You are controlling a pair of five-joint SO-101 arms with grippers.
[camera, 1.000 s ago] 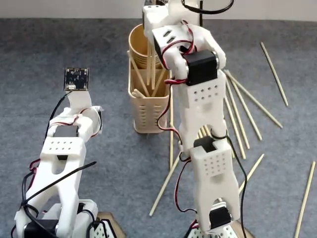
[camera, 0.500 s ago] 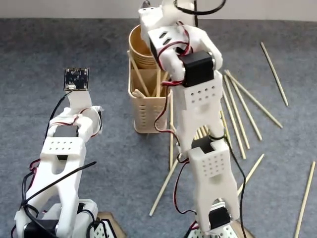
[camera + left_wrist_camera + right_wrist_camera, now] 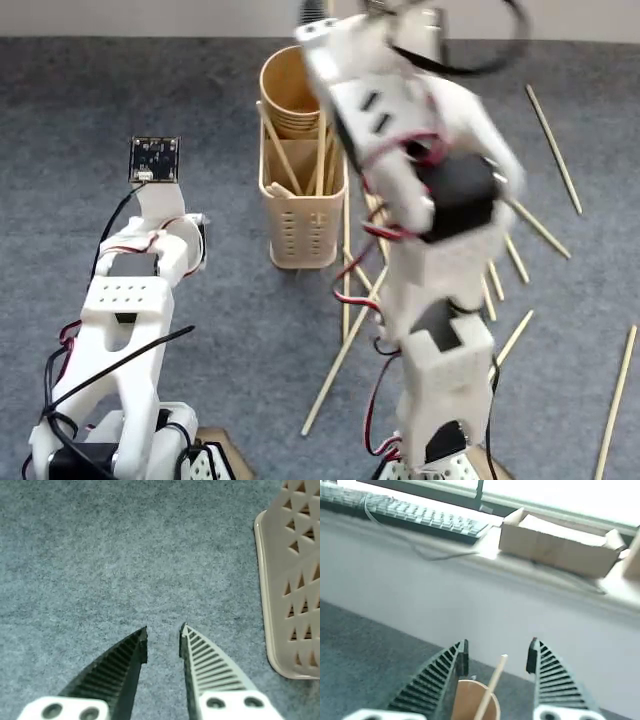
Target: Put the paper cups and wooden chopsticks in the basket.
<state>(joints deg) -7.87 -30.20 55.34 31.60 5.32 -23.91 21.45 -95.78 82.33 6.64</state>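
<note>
The basket (image 3: 300, 230) sits on the grey carpet (image 3: 120, 80). At its far end a stack of paper cups (image 3: 283, 95) stands inside it, and several chopsticks (image 3: 322, 165) lean in the basket right next to them. The right gripper (image 3: 497, 647) hangs above that cup end with its jaws spread wide, gripping nothing. One chopstick (image 3: 489, 690) pokes up in front of the cups into the gap and touches neither jaw. Loose chopsticks (image 3: 553, 148) lie scattered on the carpet off the basket's right side and past its near end. The left gripper (image 3: 163, 630) is low over the carpet just beside the basket's wall, its jaws a little apart and empty.
</note>
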